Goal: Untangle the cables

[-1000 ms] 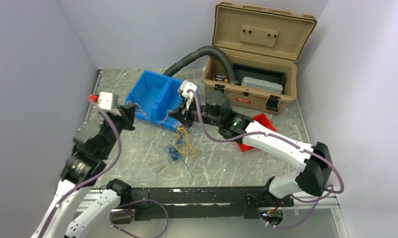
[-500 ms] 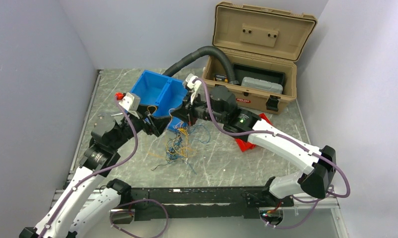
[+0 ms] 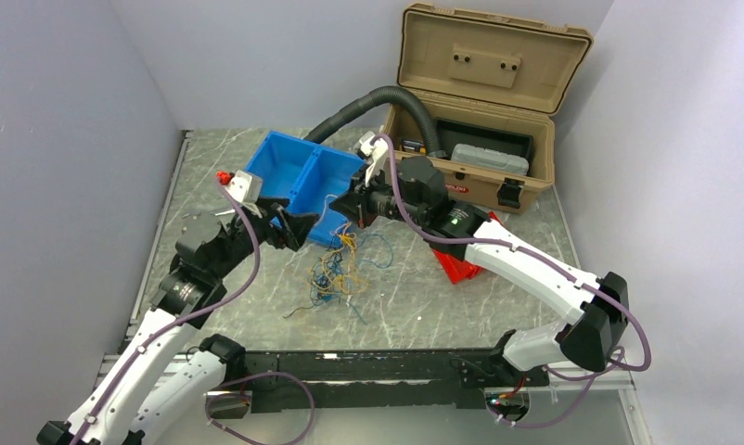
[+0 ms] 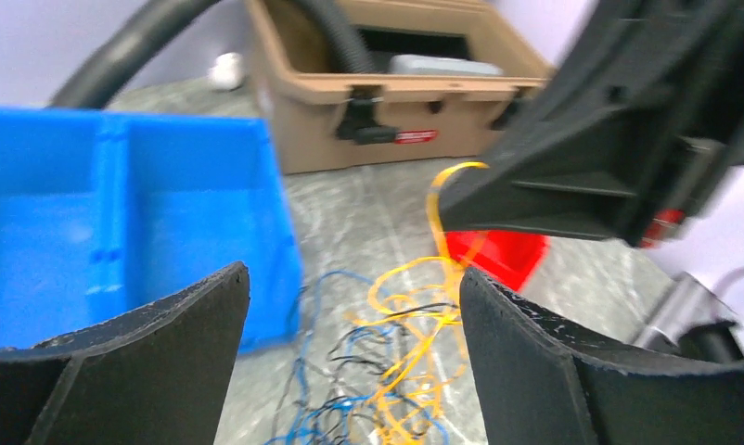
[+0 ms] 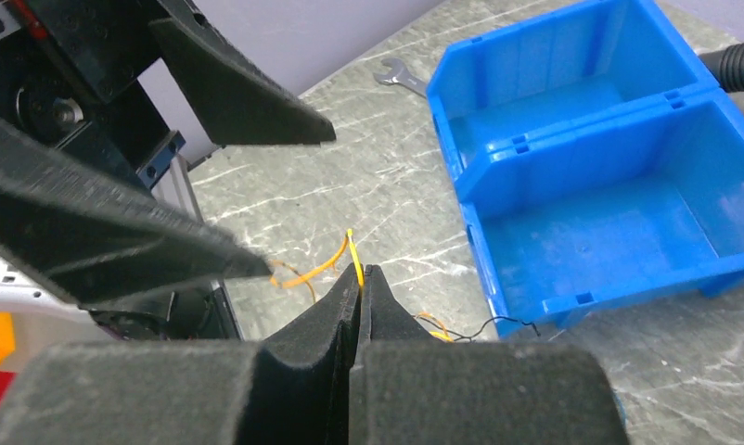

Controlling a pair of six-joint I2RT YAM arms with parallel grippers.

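Note:
The cables [image 3: 336, 275] are a loose tangle of thin yellow, blue and black wires on the marble table, just in front of the blue bin. My right gripper [image 3: 349, 208] hangs above the tangle's far edge, shut on one yellow wire [image 5: 352, 247] that runs up from the pile into its tips [image 5: 360, 270]. My left gripper [image 3: 301, 230] is open, just left of the tangle and level with the right gripper. In the left wrist view the tangle [image 4: 415, 348] shows between my spread fingertips [image 4: 354, 272], with nothing in them.
A two-compartment blue bin [image 3: 277, 176] stands behind the grippers. A tan toolbox [image 3: 484, 176] sits open at the back right, with a black corrugated hose [image 3: 364, 100] running into it. A red part [image 3: 463, 267] lies under the right arm. A wrench [image 5: 393, 72] lies left of the bin.
My left arm has swung in from the left toward the tangle and its gripper has opened. The right gripper has drawn slightly back and right, still holding the yellow wire.

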